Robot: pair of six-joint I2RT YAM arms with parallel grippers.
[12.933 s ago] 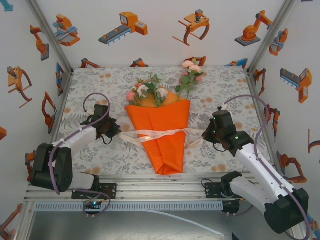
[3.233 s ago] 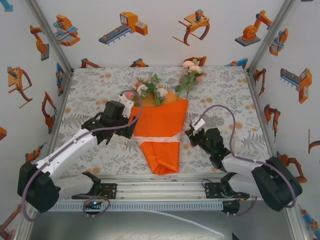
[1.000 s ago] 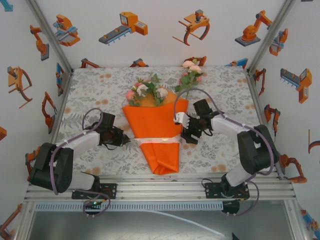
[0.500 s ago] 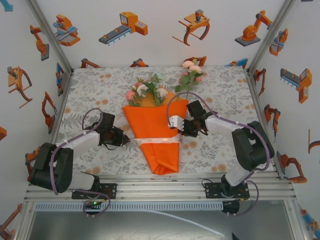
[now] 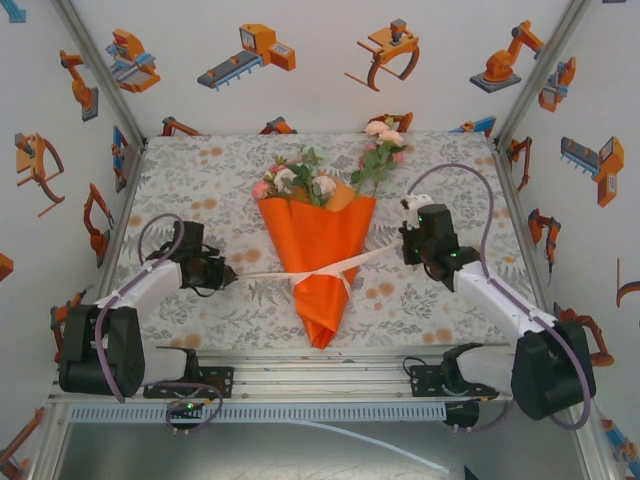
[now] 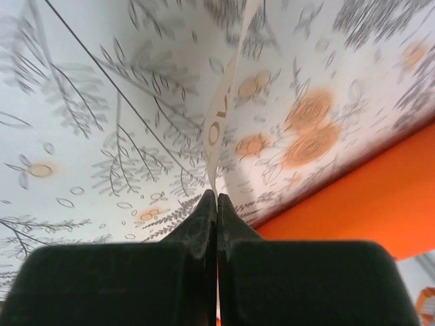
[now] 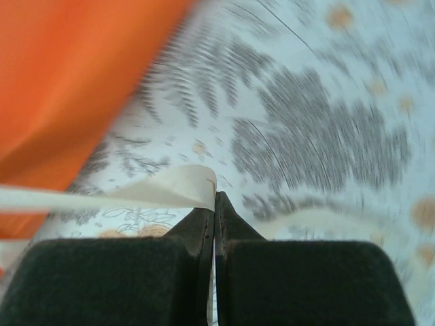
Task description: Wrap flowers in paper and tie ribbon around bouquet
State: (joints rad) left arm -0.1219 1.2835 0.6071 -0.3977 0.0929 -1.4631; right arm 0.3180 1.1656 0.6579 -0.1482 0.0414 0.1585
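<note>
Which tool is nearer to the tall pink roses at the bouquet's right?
Right. The right tool is just in front of the tall pink roses; the left tool is across the orange paper, far left.

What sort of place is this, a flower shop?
Probably a robot test booth, not a shop: a left arm and right arm bolted to a metal rail, walls printed with cartoon robots, and one bouquet on a floral tablecloth.

The left arm (image 5: 140,290) and right arm (image 5: 497,296) had white shells and black joints. Purple-grey cables (image 5: 460,167) looped off each wrist. The left gripper (image 6: 216,198) had matte black fingers (image 6: 194,234).
</note>
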